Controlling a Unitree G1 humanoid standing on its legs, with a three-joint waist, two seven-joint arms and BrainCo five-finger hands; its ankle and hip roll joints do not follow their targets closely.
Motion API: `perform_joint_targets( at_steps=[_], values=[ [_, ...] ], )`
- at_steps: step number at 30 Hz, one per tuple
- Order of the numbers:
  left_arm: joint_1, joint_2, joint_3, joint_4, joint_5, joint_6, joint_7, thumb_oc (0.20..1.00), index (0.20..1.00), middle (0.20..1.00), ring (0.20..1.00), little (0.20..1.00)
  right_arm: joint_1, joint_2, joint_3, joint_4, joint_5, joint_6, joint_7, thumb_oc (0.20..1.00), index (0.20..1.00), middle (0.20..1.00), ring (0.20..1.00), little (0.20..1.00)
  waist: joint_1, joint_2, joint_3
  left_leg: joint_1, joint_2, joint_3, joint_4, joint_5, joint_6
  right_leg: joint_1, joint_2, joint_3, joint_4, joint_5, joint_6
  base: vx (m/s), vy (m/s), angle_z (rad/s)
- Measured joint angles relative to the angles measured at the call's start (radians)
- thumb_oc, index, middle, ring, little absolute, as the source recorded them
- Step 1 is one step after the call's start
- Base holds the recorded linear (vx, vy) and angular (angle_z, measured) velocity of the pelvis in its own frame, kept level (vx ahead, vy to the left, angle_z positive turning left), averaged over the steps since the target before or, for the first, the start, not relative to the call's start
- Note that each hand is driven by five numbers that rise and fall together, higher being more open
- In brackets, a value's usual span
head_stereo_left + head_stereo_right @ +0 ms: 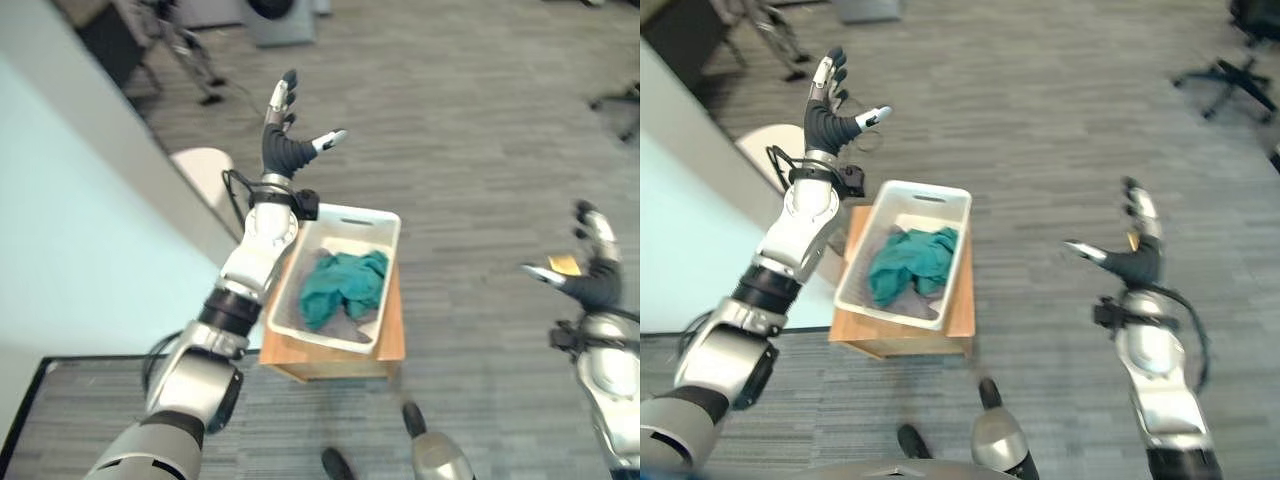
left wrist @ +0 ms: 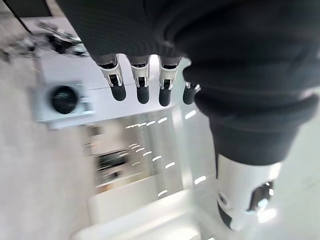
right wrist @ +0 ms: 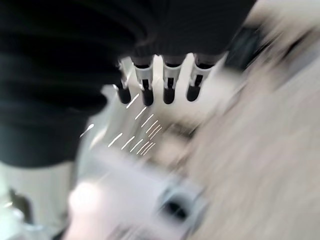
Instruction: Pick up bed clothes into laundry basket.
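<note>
A white laundry basket (image 1: 381, 232) stands on a low wooden table (image 1: 394, 342). Teal clothes (image 1: 343, 284) lie bunched inside it on top of a grey piece (image 1: 349, 327). My left hand (image 1: 284, 135) is raised above and beyond the basket's far left corner, fingers straight, thumb spread, holding nothing. My right hand (image 1: 1135, 250) is raised well to the right of the basket over the carpet, also open and empty. In the left wrist view the fingers (image 2: 142, 82) point straight out; in the right wrist view the fingers (image 3: 169, 82) do the same.
A pale wall (image 1: 70, 220) runs along the left side. A round white stool (image 1: 205, 170) stands by the wall, beyond the table. Office chair legs (image 1: 1225, 75) show at the far right. Grey carpet (image 1: 470, 150) surrounds the table.
</note>
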Motion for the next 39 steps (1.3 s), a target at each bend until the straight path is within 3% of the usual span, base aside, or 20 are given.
perform_joint_targets(
  at_steps=[4, 8, 11, 14, 16, 17, 19, 20, 22, 24, 26, 28, 29, 31, 32, 33, 34, 36, 37, 39],
  values=[
    [0.544, 0.002, 0.214, -0.341, -0.032, -0.068, -0.008, 1.000, 1.000, 1.000, 1.000, 1.000, -0.104, -0.008, 0.218, -0.021, -0.104, -0.020, 0.024, 1.000, 1.000, 1.000, 1.000, 1.000, 0.150, -0.009, -0.040, -0.013, 0.016, -0.052, 0.004, 0.022, 0.003, 0.007, 0.014, -0.049, 0.008, -0.023, -0.011, -0.11, -0.055, 0.42],
    [0.728, -0.118, 0.290, -0.286, -0.122, -0.095, -0.013, 1.000, 1.000, 1.000, 1.000, 1.000, -0.115, -0.030, 0.265, 0.019, -0.135, -0.019, 0.020, 1.000, 1.000, 1.000, 1.000, 1.000, 0.239, -0.018, -0.029, -0.101, 0.004, -0.172, 0.001, 0.053, -0.019, -0.020, 0.011, -0.163, 0.065, -0.047, -0.020, -0.37, -0.092, 0.86],
    [0.727, -0.132, 0.245, -0.179, -0.166, -0.101, -0.042, 1.000, 1.000, 1.000, 1.000, 1.000, -0.157, -0.024, 0.290, 0.057, -0.136, -0.003, 0.014, 1.000, 1.000, 1.000, 1.000, 1.000, 0.253, -0.106, 0.001, -0.107, 0.040, 0.161, 0.019, -0.088, 0.070, -0.020, -0.083, -0.303, 0.096, -0.058, -0.036, -0.18, -0.104, 1.71],
    [0.782, -0.132, 0.260, -0.101, -0.179, -0.105, -0.062, 1.000, 1.000, 1.000, 1.000, 1.000, -0.208, 0.009, 0.284, 0.060, -0.136, -0.002, 0.014, 1.000, 1.000, 1.000, 1.000, 1.000, 0.256, -0.137, 0.032, -0.070, 0.100, 0.282, 0.276, -0.079, 0.075, 0.037, -0.181, -0.394, 0.158, -0.104, -0.008, -0.14, -0.030, 1.68],
    [0.789, -0.165, 0.232, 0.003, -0.181, -0.080, -0.099, 1.000, 1.000, 1.000, 1.000, 1.000, -0.104, -0.024, 0.201, 0.047, -0.134, -0.005, 0.012, 1.000, 1.000, 1.000, 1.000, 1.000, 0.221, -0.118, 0.027, 0.012, 0.087, 0.409, 0.361, -0.031, 0.132, 0.196, -0.294, -0.580, 0.309, -0.131, 0.029, -0.28, 0.193, 3.45],
    [0.792, -0.171, 0.229, 0.001, -0.190, -0.078, -0.098, 1.000, 1.000, 1.000, 1.000, 1.000, -0.059, -0.029, 0.166, 0.067, -0.133, 0.000, 0.010, 1.000, 1.000, 1.000, 1.000, 1.000, 0.188, -0.100, 0.004, 0.006, 0.079, 0.446, 0.299, -0.018, 0.148, 0.177, -0.311, -0.632, 0.394, -0.147, 0.033, -0.20, 0.253, 3.22],
    [0.806, -0.169, 0.260, -0.032, -0.210, -0.085, -0.093, 1.000, 1.000, 1.000, 1.000, 1.000, -0.107, -0.063, 0.156, 0.099, -0.133, -0.002, 0.017, 1.000, 1.000, 1.000, 1.000, 1.000, 0.183, -0.010, -0.056, 0.004, 0.060, 0.470, 0.039, -0.074, 0.088, 0.078, -0.167, -0.647, 0.288, -0.237, 0.050, -0.08, 0.247, 2.73],
    [0.766, -0.110, 0.308, -0.012, -0.220, -0.079, -0.097, 1.000, 1.000, 1.000, 1.000, 1.000, -0.129, 0.002, 0.136, 0.108, -0.129, 0.005, 0.019, 1.000, 1.000, 1.000, 1.000, 1.000, 0.187, -0.113, -0.026, -0.006, 0.063, 0.602, 0.115, -0.070, 0.140, 0.052, -0.219, -0.629, 0.162, -0.148, -0.033, -0.03, 0.283, 2.76],
    [0.777, -0.113, 0.322, 0.005, -0.225, -0.056, -0.098, 1.000, 1.000, 1.000, 1.000, 1.000, -0.107, 0.043, 0.141, 0.139, -0.123, 0.008, 0.033, 1.000, 1.000, 1.000, 1.000, 1.000, 0.176, -0.141, -0.025, -0.011, 0.034, 0.509, 0.160, -0.084, 0.100, 0.070, -0.278, -0.635, 0.226, -0.098, 0.010, -0.08, 0.249, 2.10],
    [0.862, -0.096, 0.354, -0.002, -0.228, -0.036, -0.106, 1.000, 1.000, 1.000, 1.000, 1.000, -0.123, 0.132, 0.156, 0.142, -0.113, 0.000, 0.061, 1.000, 1.000, 1.000, 1.000, 1.000, 0.240, -0.147, -0.022, 0.005, 0.045, 0.484, 0.176, -0.085, 0.100, 0.048, -0.290, -0.657, 0.228, -0.079, 0.003, -0.16, 0.242, 0.70],
    [0.827, -0.075, 0.330, -0.001, -0.216, -0.025, -0.133, 1.000, 1.000, 1.000, 1.000, 1.000, -0.115, 0.154, 0.167, 0.162, -0.085, 0.001, 0.067, 1.000, 1.000, 1.000, 1.000, 1.000, 0.231, -0.157, -0.021, -0.015, 0.039, 0.369, 0.207, -0.093, 0.113, 0.080, -0.336, -0.745, 0.273, 0.009, -0.014, -0.07, 0.083, 1.61],
    [0.789, -0.076, 0.264, -0.019, -0.201, -0.019, -0.152, 1.000, 1.000, 1.000, 1.000, 1.000, -0.111, 0.125, 0.175, 0.177, -0.081, 0.004, 0.079, 1.000, 1.000, 1.000, 1.000, 1.000, 0.211, -0.117, -0.008, -0.024, 0.050, 0.258, 0.198, -0.088, 0.121, 0.066, -0.370, -0.673, 0.456, -0.017, 0.025, 0.10, 0.101, 1.79],
    [0.781, -0.068, 0.243, -0.042, -0.189, -0.019, -0.170, 1.000, 1.000, 1.000, 1.000, 1.000, -0.101, 0.123, 0.172, 0.179, -0.074, 0.002, 0.084, 1.000, 1.000, 1.000, 1.000, 1.000, 0.198, -0.123, -0.007, -0.031, 0.038, 0.213, 0.181, -0.080, 0.132, 0.043, -0.362, -0.585, 0.454, -0.072, 0.091, 0.14, 0.126, 1.76],
    [0.721, -0.059, 0.194, -0.015, -0.172, -0.022, -0.176, 1.000, 1.000, 1.000, 1.000, 1.000, -0.059, 0.108, 0.144, 0.169, -0.060, -0.005, 0.086, 1.000, 1.000, 1.000, 1.000, 1.000, 0.152, -0.103, 0.007, -0.097, 0.028, 0.007, 0.194, -0.063, 0.123, 0.069, -0.213, -0.252, 0.258, -0.163, 0.087, 0.12, 0.160, 2.15],
    [0.701, -0.067, 0.179, -0.002, -0.169, -0.018, -0.183, 1.000, 1.000, 1.000, 1.000, 1.000, -0.041, 0.104, 0.137, 0.180, -0.050, 0.006, 0.089, 1.000, 1.000, 1.000, 1.000, 1.000, 0.140, -0.097, 0.012, -0.094, 0.027, -0.014, 0.151, -0.037, 0.129, 0.063, -0.182, -0.161, 0.190, -0.175, 0.080, 0.20, 0.253, 2.59],
    [0.703, -0.071, 0.174, 0.009, -0.167, -0.013, -0.188, 1.000, 1.000, 1.000, 1.000, 1.000, -0.019, 0.143, 0.129, 0.194, -0.039, 0.006, 0.082, 1.000, 1.000, 1.000, 1.000, 1.000, 0.143, -0.093, 0.022, -0.156, 0.008, -0.136, 0.178, 0.005, 0.079, 0.091, -0.078, 0.070, -0.001, -0.209, 0.047, 0.21, 0.178, 2.42],
    [0.691, -0.063, 0.167, 0.010, -0.165, -0.012, -0.193, 1.000, 1.000, 1.000, 1.000, 1.000, -0.001, 0.156, 0.123, 0.196, -0.031, 0.009, 0.078, 1.000, 1.000, 1.000, 1.000, 1.000, 0.129, -0.116, 0.021, -0.173, -0.028, -0.191, 0.168, 0.033, 0.081, 0.111, -0.058, 0.126, -0.004, -0.266, 0.031, 0.18, 0.153, 3.93],
    [0.680, -0.088, 0.167, 0.032, -0.152, 0.005, -0.207, 1.000, 1.000, 1.000, 1.000, 1.000, 0.013, 0.132, 0.109, 0.222, -0.009, 0.032, 0.082, 1.000, 1.000, 1.000, 1.000, 1.000, 0.086, -0.122, 0.039, -0.150, -0.049, -0.229, 0.081, 0.050, 0.081, 0.144, -0.017, 0.153, 0.055, -0.212, 0.004, 0.10, 0.056, 3.24],
    [0.787, -0.071, 0.214, -0.001, -0.143, 0.004, -0.204, 1.000, 1.000, 1.000, 1.000, 1.000, -0.040, 0.131, 0.146, 0.239, -0.002, 0.031, 0.092, 1.000, 1.000, 1.000, 1.000, 1.000, 0.163, -0.099, 0.039, -0.118, -0.039, -0.195, 0.109, 0.029, 0.060, 0.101, 0.003, 0.169, 0.150, -0.236, -0.013, 0.05, 0.027, 0.73],
    [0.860, -0.071, 0.254, -0.002, -0.136, 0.009, -0.192, 1.000, 1.000, 1.000, 1.000, 1.000, -0.085, 0.128, 0.176, 0.232, 0.006, 0.018, 0.092, 1.000, 1.000, 1.000, 1.000, 1.000, 0.181, -0.071, 0.046, -0.076, -0.049, -0.219, 0.085, 0.031, 0.067, 0.067, 0.008, 0.167, 0.227, -0.257, 0.000, 0.06, -0.028, 0.62]
  ],
)
